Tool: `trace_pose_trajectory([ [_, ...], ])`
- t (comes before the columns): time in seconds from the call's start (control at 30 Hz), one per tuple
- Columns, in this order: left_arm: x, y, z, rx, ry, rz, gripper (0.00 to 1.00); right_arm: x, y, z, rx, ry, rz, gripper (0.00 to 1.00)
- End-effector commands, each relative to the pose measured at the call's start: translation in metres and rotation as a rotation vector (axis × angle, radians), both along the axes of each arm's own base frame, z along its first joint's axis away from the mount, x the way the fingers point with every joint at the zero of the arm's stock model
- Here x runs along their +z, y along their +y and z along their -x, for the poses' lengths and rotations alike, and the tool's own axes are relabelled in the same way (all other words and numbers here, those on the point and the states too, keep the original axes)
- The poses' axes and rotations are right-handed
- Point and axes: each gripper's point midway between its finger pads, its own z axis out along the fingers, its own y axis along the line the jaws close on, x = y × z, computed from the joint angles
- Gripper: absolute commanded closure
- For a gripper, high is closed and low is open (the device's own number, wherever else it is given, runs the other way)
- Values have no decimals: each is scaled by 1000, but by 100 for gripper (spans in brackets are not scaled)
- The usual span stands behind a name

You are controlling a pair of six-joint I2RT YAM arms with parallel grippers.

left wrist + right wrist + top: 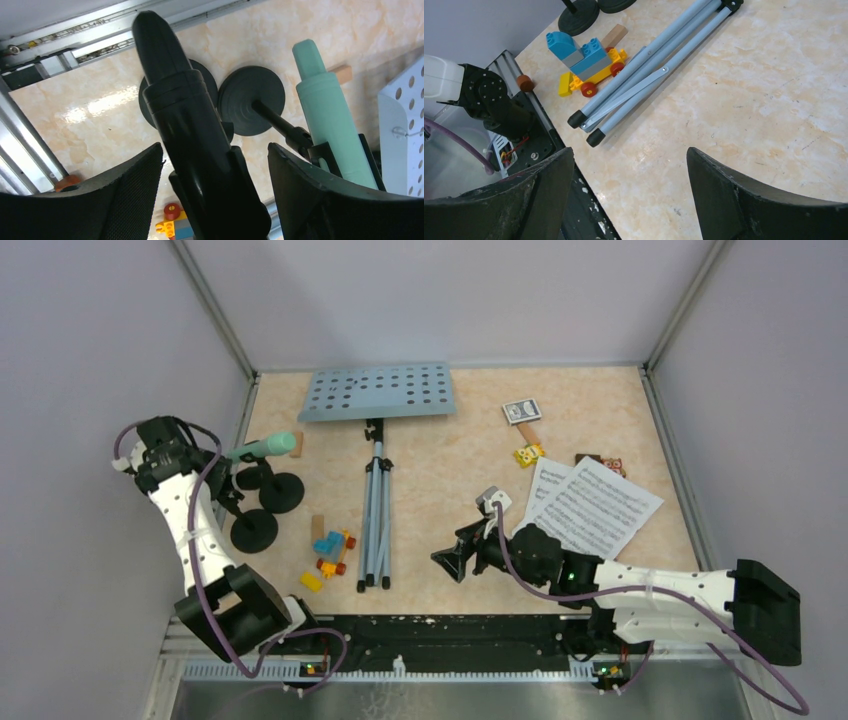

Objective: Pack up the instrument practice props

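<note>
My left gripper (215, 147) stands open astride the black microphone (192, 135), a narrow gap showing on each side of it. Beside it the mint-green microphone (325, 115) sits in its holder clip, over two black round bases (252, 100). From above, my left gripper (232, 492) is down among the mic holders (282, 492), with the mint-green microphone (265, 447) just behind; the black one is hidden there. The pale-blue music desk (378, 392) and its tripod pole (375, 510) lie flat mid-table. White sheet-music pages (590, 505) lie right. My right gripper (447, 562) (629, 150) hangs open over bare tabletop.
Colourful toy bricks (330, 555) (584, 60) lie left of the tripod feet (589, 127). A card pack (521, 410), a yellow toy (528, 454) and a tan block (297, 443) sit farther back. Walls close three sides; a black rail (450, 630) runs along the near edge.
</note>
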Motion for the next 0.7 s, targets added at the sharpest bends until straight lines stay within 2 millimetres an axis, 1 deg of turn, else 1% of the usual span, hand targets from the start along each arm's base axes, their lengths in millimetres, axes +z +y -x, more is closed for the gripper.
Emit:
trace_pose_trajectory([
  [0.0,11,-7,-13,-32,-105,17,22,12,1,2,2,-1,-47,19],
  [0.17,10,-13,-15,-45,-124,46,35,11,-1,2,-10,8,-44,19],
  [0.23,14,-14,-16,-49,-140,43,43,11,-2,2,-11,11,-45,19],
  [0.3,24,-15,-16,-51,-165,26,53,10,-2,2,-11,13,-45,19],
  [0.37,39,-14,-14,-47,-194,0,68,10,-2,2,-12,15,-45,19],
  [0.4,47,-14,-13,-44,-205,-12,80,10,-3,2,-12,16,-44,19],
  [0.43,57,-13,-11,-39,-216,-29,88,10,-3,3,-11,16,-43,20],
  [0.5,77,-12,-5,-23,-238,-63,100,10,-4,3,-11,18,-43,20],
  [0.6,110,-13,3,-3,-283,-109,100,9,-5,4,-10,20,-38,20],
  [0.67,127,-18,6,-9,-317,-119,100,9,-6,4,-12,19,-38,20],
])
